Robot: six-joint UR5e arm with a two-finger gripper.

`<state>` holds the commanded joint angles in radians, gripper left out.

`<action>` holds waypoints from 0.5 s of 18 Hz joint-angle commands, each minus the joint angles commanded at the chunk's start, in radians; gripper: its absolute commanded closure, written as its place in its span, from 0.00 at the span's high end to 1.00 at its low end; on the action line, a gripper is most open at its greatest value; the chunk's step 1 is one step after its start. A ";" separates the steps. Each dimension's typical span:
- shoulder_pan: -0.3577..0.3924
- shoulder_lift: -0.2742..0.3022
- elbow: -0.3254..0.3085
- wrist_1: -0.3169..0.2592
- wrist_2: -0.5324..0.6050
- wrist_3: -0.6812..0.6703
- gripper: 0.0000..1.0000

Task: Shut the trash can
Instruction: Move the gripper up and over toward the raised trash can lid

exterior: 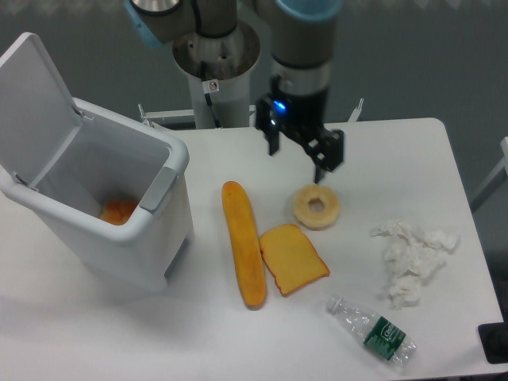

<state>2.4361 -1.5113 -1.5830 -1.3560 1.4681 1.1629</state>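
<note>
Though its lid stands up, the trash can (119, 230) hides its orange contents partly.

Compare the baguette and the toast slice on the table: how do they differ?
The baguette is long and narrow, running toward the camera; the toast is short, flat and roughly square with one rounded end. The baguette is a deeper orange-brown; the toast is paler yellow with a darker crust edge. The baguette lies nearer the trash can. Both lie flat on the table, side by side.
</note>
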 joint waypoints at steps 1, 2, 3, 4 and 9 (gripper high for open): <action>-0.012 0.025 -0.009 -0.002 -0.008 -0.017 1.00; -0.020 0.055 -0.029 -0.002 -0.020 -0.044 1.00; -0.032 0.083 -0.054 0.000 -0.043 -0.084 1.00; -0.043 0.106 -0.072 0.003 -0.075 -0.125 1.00; -0.130 0.157 -0.104 0.000 -0.109 -0.276 1.00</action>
<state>2.3059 -1.3545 -1.6873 -1.3561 1.3591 0.8869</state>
